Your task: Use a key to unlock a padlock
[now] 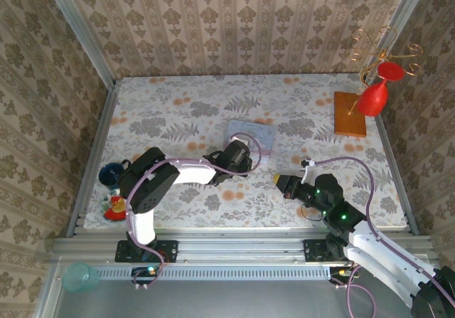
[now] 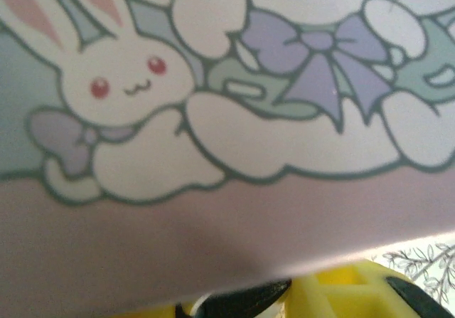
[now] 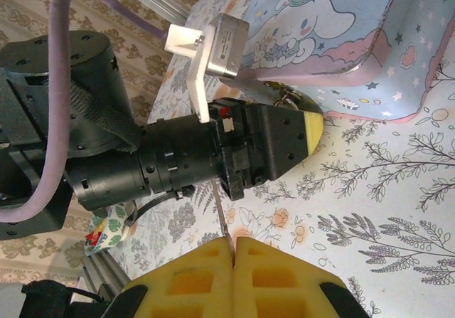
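Currently my left gripper (image 1: 244,156) is pressed right up to the tin (image 1: 250,134), on its near side. On the left wrist camera the tin's (image 2: 213,211) bunny-printed face is so close that it is blurred, with a yellow finger (image 2: 348,297) just under it. From the right wrist camera I see that gripper (image 3: 313,128) side-on, its yellow tip just below the tin's (image 3: 355,40) pink lower edge. Its jaws are partly apart; I cannot tell whether they are closing.

The padlock (image 3: 290,97) is a small dark-and-metal lump tucked against that lower edge of the tin, right above the left gripper's tip. It is partly hidden, and I cannot tell whether the fingers touch it or only sit beside it.

My right gripper (image 1: 284,183) hangs near the tin, off its near right corner and apart from it, pointing toward the left gripper. Its two yellow pads (image 3: 192,282) are clenched flat together, and a thin grey blade stands up out of the seam between them. As far as I can make out, that is the key (image 3: 220,218), seen edge-on, with its tip short of the left gripper's body.

Well beyond the tin on its right stands a wooden base (image 1: 350,113) with a red piece (image 1: 372,99) on a wire frame. Off to the tin's left, by the table (image 1: 178,115) edge, sits a blue cup (image 1: 110,174).
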